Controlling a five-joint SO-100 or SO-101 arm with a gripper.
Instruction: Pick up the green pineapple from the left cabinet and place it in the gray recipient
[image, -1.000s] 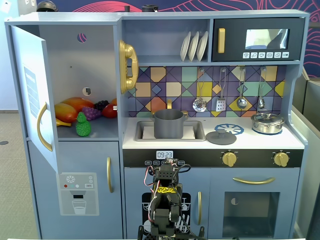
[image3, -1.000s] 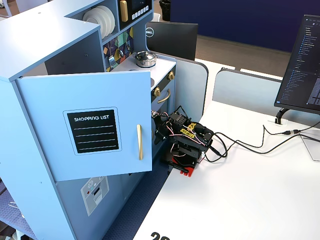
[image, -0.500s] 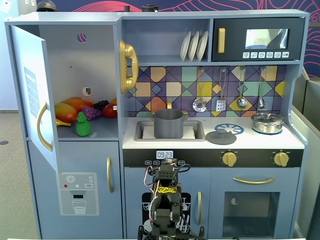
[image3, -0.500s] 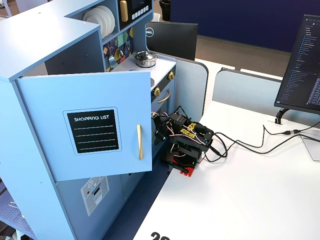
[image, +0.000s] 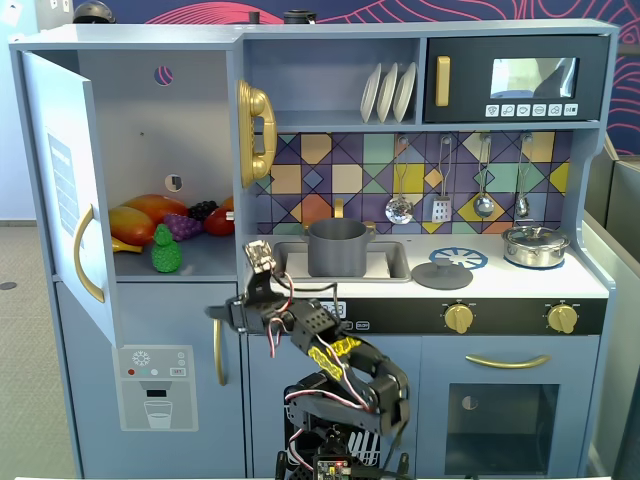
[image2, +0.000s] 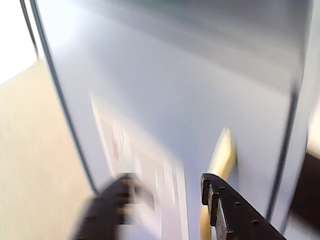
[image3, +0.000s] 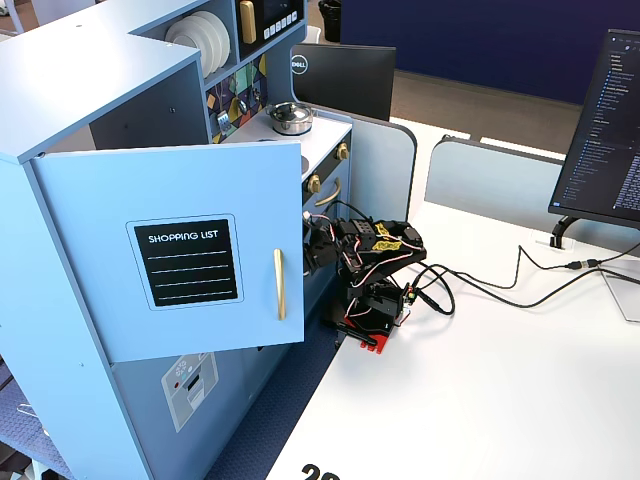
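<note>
The green pineapple (image: 166, 250) stands on the shelf of the open left cabinet (image: 150, 130), in front of other toy fruit. The cabinet door (image: 58, 190) is swung wide open, and its shopping-list face shows in a fixed view (image3: 180, 250). The gray recipient (image: 337, 247) sits in the sink. My gripper (image: 222, 314) is low, below the shelf, and points at the lower cabinet front. In the wrist view, which is blurred, my gripper (image2: 165, 182) is open and empty, facing the ice-dispenser panel (image2: 140, 165) and a gold handle (image2: 220, 157).
A banana, an orange fruit, purple grapes (image: 181, 224) and a red fruit lie behind the pineapple. A shiny silver lidded pot (image: 535, 245) stands on the stove and a gray lid (image: 442, 274) beside the sink. A white desk (image3: 480, 380) with cables lies right of the arm base (image3: 375, 305).
</note>
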